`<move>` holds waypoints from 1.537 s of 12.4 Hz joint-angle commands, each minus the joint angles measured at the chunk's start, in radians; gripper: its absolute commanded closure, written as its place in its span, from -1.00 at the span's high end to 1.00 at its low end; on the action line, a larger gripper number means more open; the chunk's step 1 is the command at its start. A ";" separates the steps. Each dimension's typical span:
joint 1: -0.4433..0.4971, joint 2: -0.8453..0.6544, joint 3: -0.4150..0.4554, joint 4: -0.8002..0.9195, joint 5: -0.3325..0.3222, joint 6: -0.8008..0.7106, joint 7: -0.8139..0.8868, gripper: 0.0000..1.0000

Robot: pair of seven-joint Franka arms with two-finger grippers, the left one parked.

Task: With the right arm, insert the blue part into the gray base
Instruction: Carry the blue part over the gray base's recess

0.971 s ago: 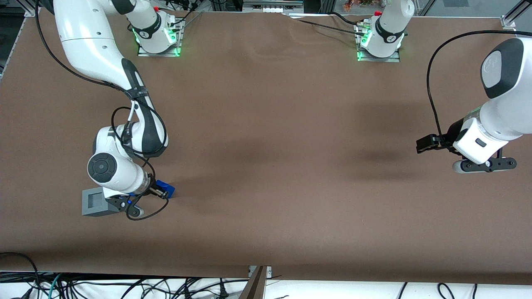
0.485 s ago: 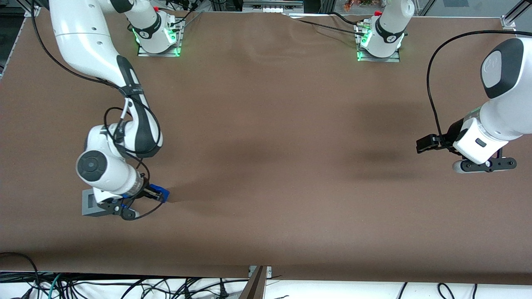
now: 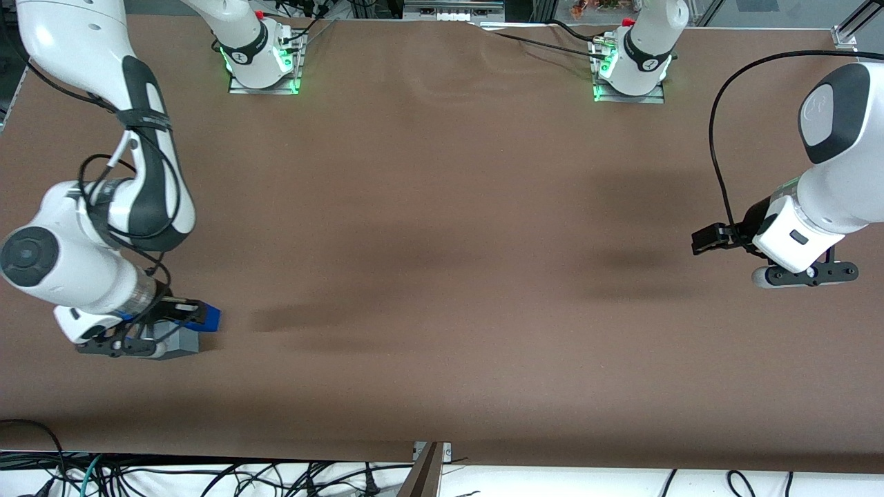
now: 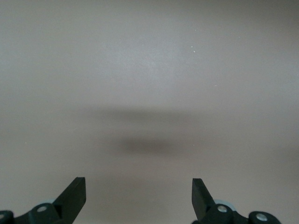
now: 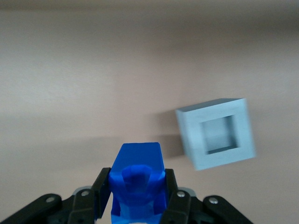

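Blue part [image 5: 138, 184] clamped between the two black fingers of the gripper [image 3: 181, 312]; lifted clear of the table [image 3: 442, 241], lower left of the front frame. In the front view the part [image 3: 207, 317] sits at the upper edge of the gray base [image 3: 176, 339], which is mostly covered by the wrist of the right arm [image 3: 83, 276].

Wrist camera: gray base [image 5: 216, 133] stands on the table, apart from the blue part, not under it. Square recess open, nothing in it, seen slightly skewed.

Step in hand, as I judge it: carry and line-up, insertion not yet begun.

Next move calls for centring the part over the recess, squaring it to the recess walls, then a straight descent. An off-centre drop would likely catch the rim.
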 commanded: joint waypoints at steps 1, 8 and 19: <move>-0.035 -0.015 -0.024 -0.011 0.004 -0.012 -0.155 -0.17; -0.099 0.034 -0.018 -0.012 0.010 0.080 -0.329 -0.17; -0.134 0.081 -0.020 -0.014 0.120 0.140 -0.369 -0.17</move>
